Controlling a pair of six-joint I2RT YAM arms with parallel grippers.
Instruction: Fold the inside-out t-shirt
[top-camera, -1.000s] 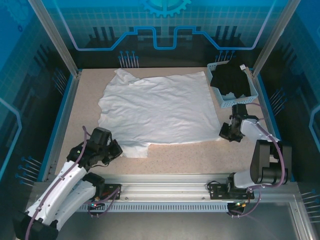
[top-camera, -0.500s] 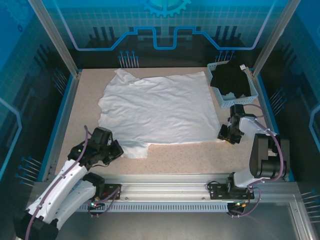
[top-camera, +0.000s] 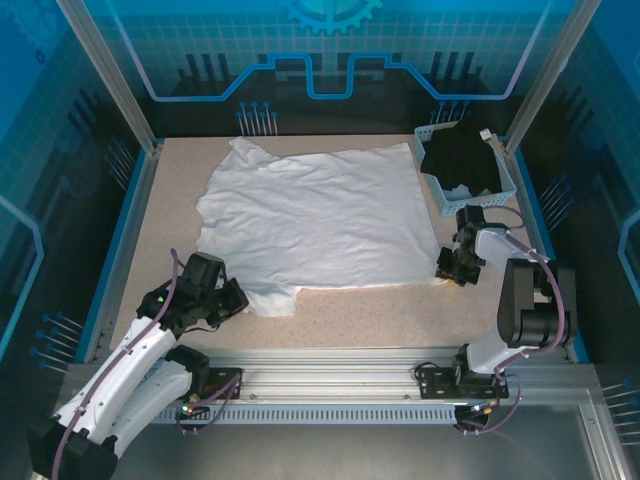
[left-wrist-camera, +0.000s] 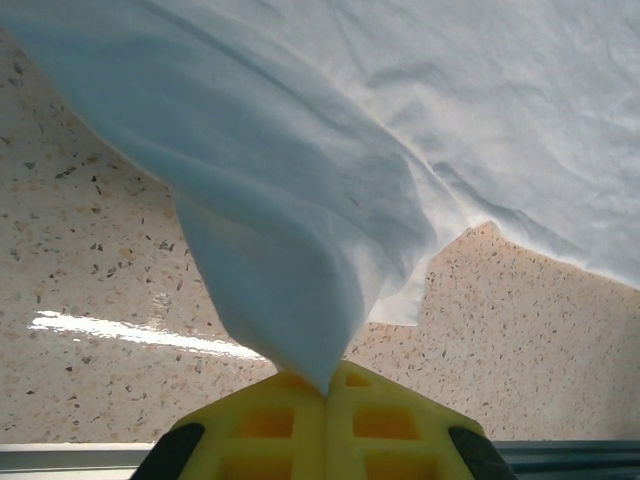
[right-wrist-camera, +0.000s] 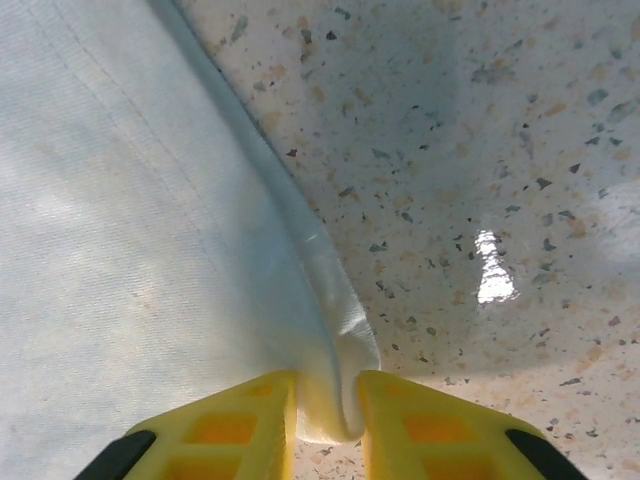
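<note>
Left gripper (left-wrist-camera: 325, 385): jaws clenched on the lifted corner of the t-shirt (top-camera: 310, 215) at 7 o'clock. Right gripper (right-wrist-camera: 328, 410): jaws grasping its hem at 4 o'clock. The t-shirt lies spread flat across the table (top-camera: 400, 310) centre.

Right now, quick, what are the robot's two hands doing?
Left hand: closed, pinching a bunch of the white t-shirt.
Right hand: closing on the t-shirt's hemmed edge.
</note>
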